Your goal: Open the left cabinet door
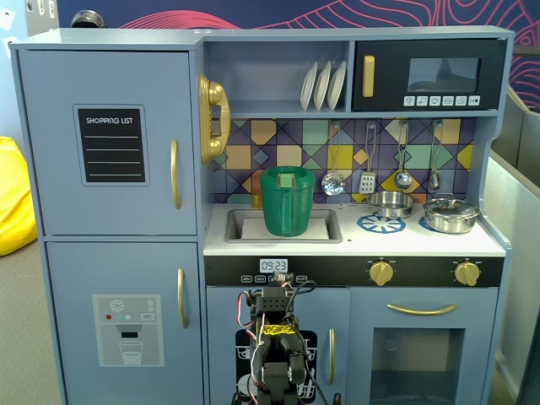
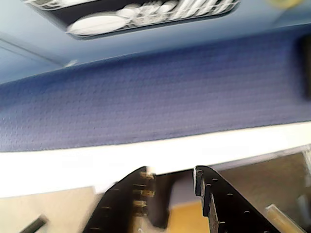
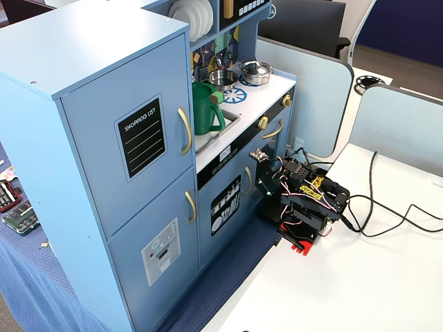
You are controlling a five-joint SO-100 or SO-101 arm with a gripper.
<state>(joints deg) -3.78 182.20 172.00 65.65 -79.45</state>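
Room for moving is wide in front of the left cabinet door [image 1: 108,142], the tall flat blue-grey door at the top left of the toy kitchen in both fixed views; it sits shut, flush with its frame. It is smooth and has a black chalkboard panel [image 1: 111,144] and a curved gold handle [image 1: 175,174] along its right edge. Below it is the dispenser door [image 1: 126,325], also shut. To the right, a green pitcher [image 1: 288,201] stands in the sink [image 1: 327,226], and shiny pots [image 1: 450,214] sit on the stove top. The robot arm [image 3: 304,204] is folded low on the white table [image 3: 367,277], down by the dishes door [image 3: 226,206], well apart from the gold handle. In the wrist view the gripper [image 2: 170,184] points at blue cloth [image 2: 155,97], and its two black jaws are a little apart with nothing between them.
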